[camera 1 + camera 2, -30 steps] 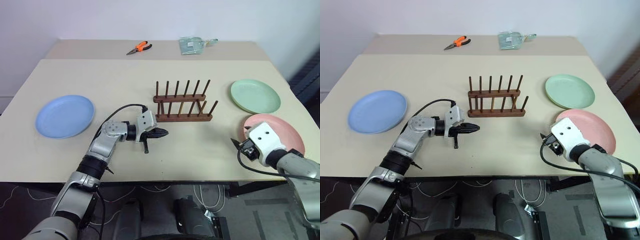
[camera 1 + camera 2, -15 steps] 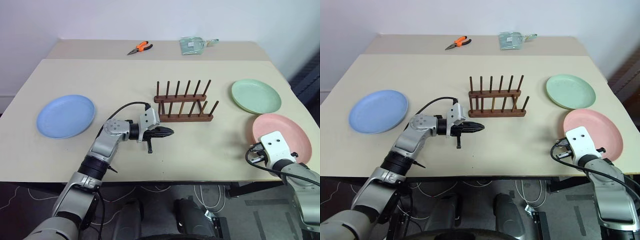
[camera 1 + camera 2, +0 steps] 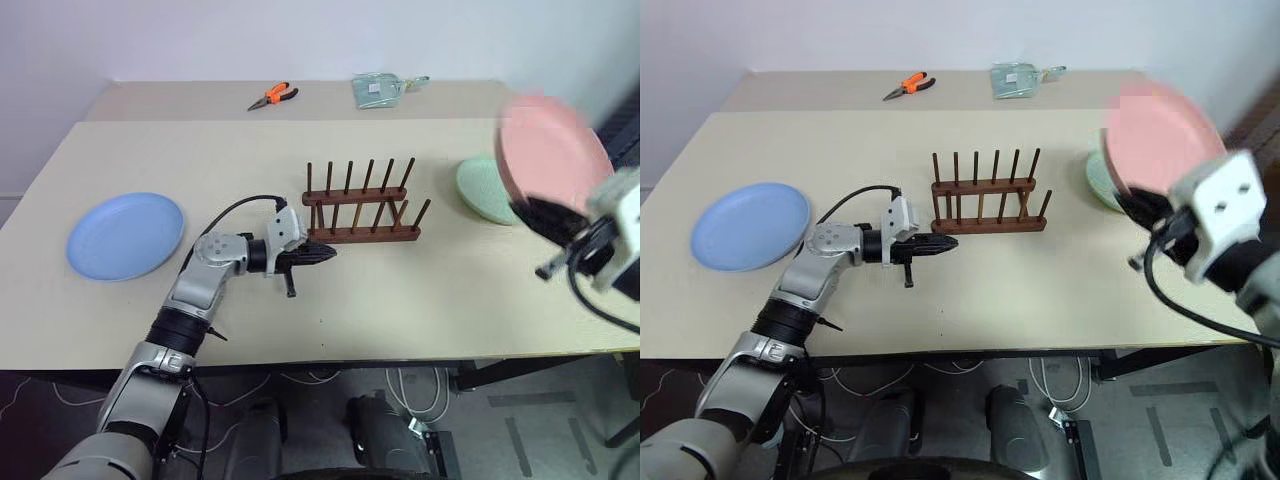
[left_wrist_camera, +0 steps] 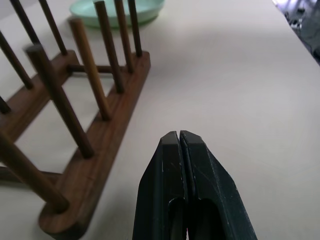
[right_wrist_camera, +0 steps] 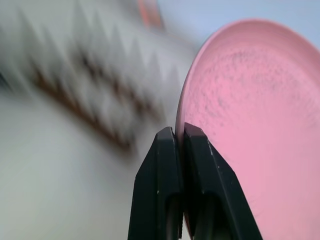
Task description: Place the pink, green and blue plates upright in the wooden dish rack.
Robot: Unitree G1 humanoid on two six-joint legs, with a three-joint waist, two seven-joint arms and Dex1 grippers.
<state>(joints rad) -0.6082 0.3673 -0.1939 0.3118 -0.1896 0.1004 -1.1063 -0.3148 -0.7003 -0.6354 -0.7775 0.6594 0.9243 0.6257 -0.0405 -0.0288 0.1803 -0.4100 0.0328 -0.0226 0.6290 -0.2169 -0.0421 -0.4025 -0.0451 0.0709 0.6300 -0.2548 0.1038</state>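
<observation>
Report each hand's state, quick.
Left hand: closed, holding nothing, beside the wooden dish rack.
Right hand: closed on the rim of the pink plate, lifted off the table.

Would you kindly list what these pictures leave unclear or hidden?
- Green plate: its right part is hidden behind the pink plate in both eye views.
- Wooden dish rack: motion-blurred in the right wrist view.
- Pale packet at the table's far edge: too small to identify.
</observation>
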